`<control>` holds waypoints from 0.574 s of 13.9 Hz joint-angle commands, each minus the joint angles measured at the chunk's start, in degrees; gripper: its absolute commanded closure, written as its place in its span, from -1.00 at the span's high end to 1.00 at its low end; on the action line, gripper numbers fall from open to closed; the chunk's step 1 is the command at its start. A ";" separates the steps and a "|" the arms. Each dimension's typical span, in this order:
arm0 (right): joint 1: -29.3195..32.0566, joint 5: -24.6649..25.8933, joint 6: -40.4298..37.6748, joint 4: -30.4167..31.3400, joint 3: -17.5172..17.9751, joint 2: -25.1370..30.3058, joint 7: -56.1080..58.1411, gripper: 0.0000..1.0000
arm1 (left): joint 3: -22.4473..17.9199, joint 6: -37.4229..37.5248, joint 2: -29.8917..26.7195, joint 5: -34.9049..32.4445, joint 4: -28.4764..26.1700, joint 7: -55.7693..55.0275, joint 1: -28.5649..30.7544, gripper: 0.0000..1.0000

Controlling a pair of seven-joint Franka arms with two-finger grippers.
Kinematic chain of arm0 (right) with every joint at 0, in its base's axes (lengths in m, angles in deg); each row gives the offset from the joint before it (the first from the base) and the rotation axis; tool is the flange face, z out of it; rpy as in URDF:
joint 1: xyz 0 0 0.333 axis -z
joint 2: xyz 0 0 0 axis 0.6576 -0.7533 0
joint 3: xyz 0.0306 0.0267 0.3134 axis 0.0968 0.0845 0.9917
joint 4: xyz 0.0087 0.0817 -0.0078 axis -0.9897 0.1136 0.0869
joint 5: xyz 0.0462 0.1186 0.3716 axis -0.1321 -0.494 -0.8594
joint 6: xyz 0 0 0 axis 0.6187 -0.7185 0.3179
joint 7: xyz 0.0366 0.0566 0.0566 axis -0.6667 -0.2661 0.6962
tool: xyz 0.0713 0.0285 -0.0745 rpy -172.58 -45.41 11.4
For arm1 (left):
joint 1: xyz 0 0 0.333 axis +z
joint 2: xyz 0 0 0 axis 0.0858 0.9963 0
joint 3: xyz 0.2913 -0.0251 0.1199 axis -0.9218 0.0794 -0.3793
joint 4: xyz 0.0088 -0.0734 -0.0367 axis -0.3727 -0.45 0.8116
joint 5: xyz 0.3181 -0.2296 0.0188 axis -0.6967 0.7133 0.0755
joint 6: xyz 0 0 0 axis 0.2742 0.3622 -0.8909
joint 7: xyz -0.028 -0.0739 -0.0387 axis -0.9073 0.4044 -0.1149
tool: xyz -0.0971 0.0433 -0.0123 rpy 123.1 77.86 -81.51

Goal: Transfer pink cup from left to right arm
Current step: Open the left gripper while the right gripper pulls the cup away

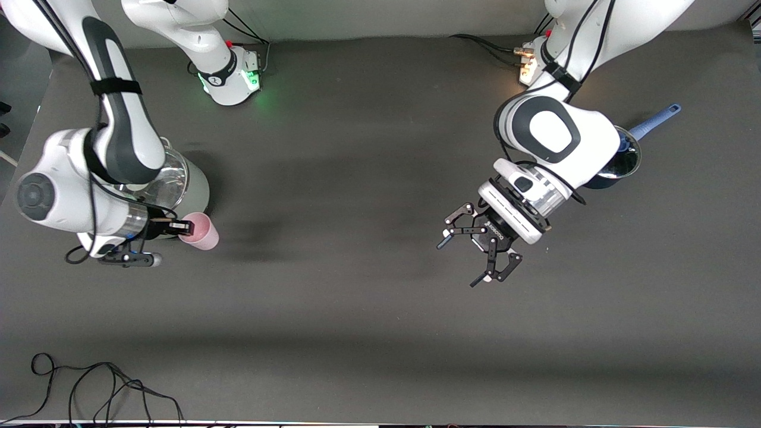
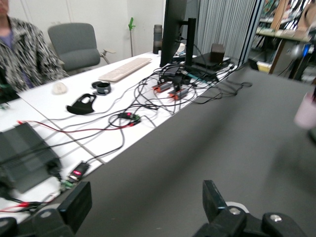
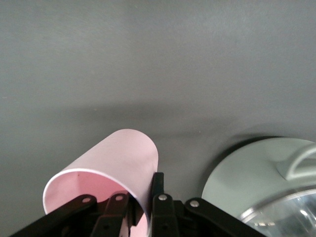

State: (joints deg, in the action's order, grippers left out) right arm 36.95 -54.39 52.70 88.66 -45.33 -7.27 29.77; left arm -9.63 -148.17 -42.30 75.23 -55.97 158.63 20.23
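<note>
While the right gripper [image 1: 183,227] hangs at the right arm's end of the table, its slim fingers [image 3: 157,190] are pinched tight on the rim of the pink cup [image 1: 201,231], one inside the mouth and one outside, so the cup is carried tilted with its base pointing toward the table's middle. Just beside it stands a pale green pot [image 1: 178,181] with a glass lid. The left gripper [image 1: 479,254] hangs over bare dark table [image 1: 357,178] toward the left arm's end, its claw-like fingers [image 2: 213,196] spread wide with nothing between them. Under that arm sits a dark blue saucepan [image 1: 621,160], its blue handle pointing away from the front camera.
</note>
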 commanded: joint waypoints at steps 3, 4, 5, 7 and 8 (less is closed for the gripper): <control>-0.40 0.72 12.52 5.93 -0.23 -3.54 1.04 -1.00 | -5.05 17.29 -5.62 -22.03 -2.90 -26.55 3.77 1.00; -0.31 0.63 13.23 5.85 -0.23 -4.33 1.04 -1.00 | -8.04 23.44 -7.11 -29.32 -2.38 -34.10 3.68 1.00; -0.31 0.55 14.20 5.93 -0.23 -5.21 1.13 -1.00 | -9.90 28.64 -8.61 -35.75 -2.11 -40.96 3.94 1.00; -0.31 0.55 14.65 5.94 -0.23 -5.57 1.04 -1.00 | -13.24 37.70 -11.51 -46.74 -1.24 -49.18 4.03 1.00; -0.31 0.55 14.21 5.85 -0.23 -4.87 0.96 -0.51 | -15.34 42.96 -12.92 -51.32 -0.19 -50.42 4.03 1.00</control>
State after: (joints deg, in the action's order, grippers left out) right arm 36.92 -54.39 66.44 94.32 -45.32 -13.23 29.89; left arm -21.59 -112.37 -50.47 30.17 -56.02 113.51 24.86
